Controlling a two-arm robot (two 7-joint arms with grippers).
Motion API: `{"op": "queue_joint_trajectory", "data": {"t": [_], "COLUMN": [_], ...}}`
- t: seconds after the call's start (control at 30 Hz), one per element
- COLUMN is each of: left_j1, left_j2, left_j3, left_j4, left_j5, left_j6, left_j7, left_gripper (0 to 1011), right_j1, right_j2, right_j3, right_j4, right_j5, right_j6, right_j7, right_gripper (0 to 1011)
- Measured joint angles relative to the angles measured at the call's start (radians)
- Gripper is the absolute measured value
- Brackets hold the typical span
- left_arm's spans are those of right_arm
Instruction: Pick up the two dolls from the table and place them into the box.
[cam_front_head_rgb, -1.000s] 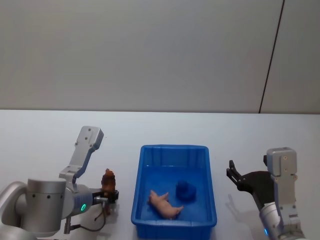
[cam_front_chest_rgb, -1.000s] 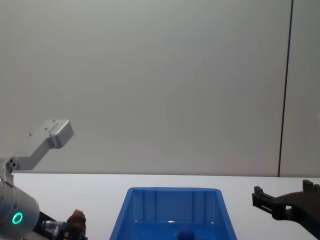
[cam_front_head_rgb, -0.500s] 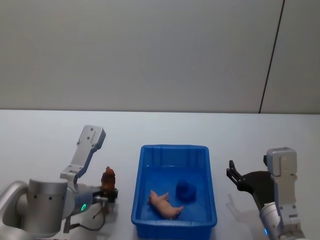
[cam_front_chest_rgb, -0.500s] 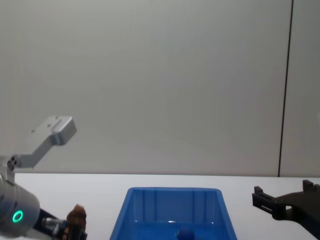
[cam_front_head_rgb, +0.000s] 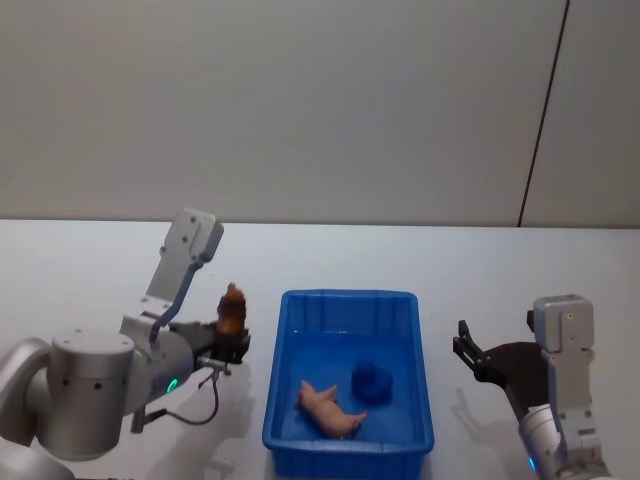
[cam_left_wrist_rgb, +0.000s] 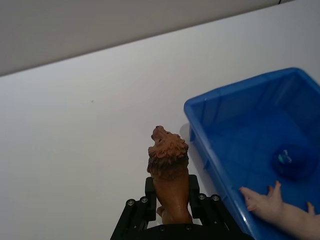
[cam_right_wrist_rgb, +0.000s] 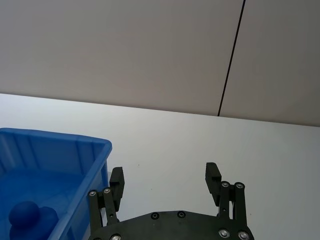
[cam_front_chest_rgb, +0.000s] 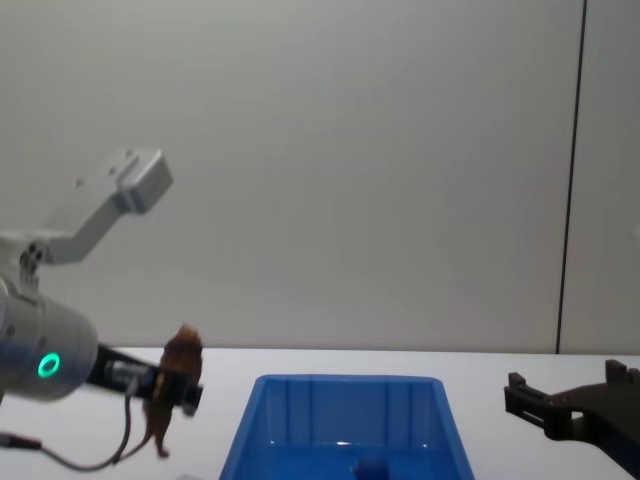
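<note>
Left claw (cam_front_head_rgb: 228, 345) clamped on reddish-brown doll (cam_front_head_rgb: 233, 308), held upright above white surface (cam_front_head_rgb: 80, 280), just left of blue box (cam_front_head_rgb: 348, 438). Doll's lower body hidden between fingers. Blue-topped doll (cam_front_head_rgb: 370, 380) and pink figure (cam_front_head_rgb: 330, 408) inside box. Right claw (cam_right_wrist_rgb: 165, 185) spread wide, empty, right of box.

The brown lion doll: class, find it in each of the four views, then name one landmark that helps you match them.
Head view: brown lion doll, held in the left gripper, left of the blue box.
Left wrist view: doll at lower centre, upright in the gripper, box beside it.
Right wrist view: not in it.
Chest view: doll at lower left, above the table.
Shared landmark: the blue box.
</note>
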Motion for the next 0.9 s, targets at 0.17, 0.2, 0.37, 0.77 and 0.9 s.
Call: {"op": "queue_joint_trajectory", "data": {"t": [0.17,0.2,0.37,0.77,0.9], "left_j1": [-0.005,-0.006,-0.013,-0.038,-0.048], "left_j2": [0.006,0.007,0.013,0.017,0.016], "left_j3": [0.001,0.001,0.001,-0.001,-0.001], "left_j4": [-0.026,-0.030,-0.045,-0.033,-0.017], "left_j5": [0.022,0.024,0.033,0.012,-0.005], "left_j6": [-0.042,-0.049,-0.101,-0.218,-0.251], "left_j7": [-0.051,-0.059,-0.126,-0.300,-0.360], "left_gripper": [357,356,356,356,378], "right_j1": [0.000,0.000,0.000,0.000,0.000], "right_j2": [0.000,0.000,0.000,0.000,0.000], "right_j3": [0.000,0.000,0.000,0.000,0.000], "right_j4": [0.000,0.000,0.000,0.000,0.000], "right_j5": [0.000,0.000,0.000,0.000,0.000], "right_j6": [0.000,0.000,0.000,0.000,0.000], "right_j7": [0.000,0.000,0.000,0.000,0.000], "right_gripper": [1001,1001,1001,1001,1001]}}
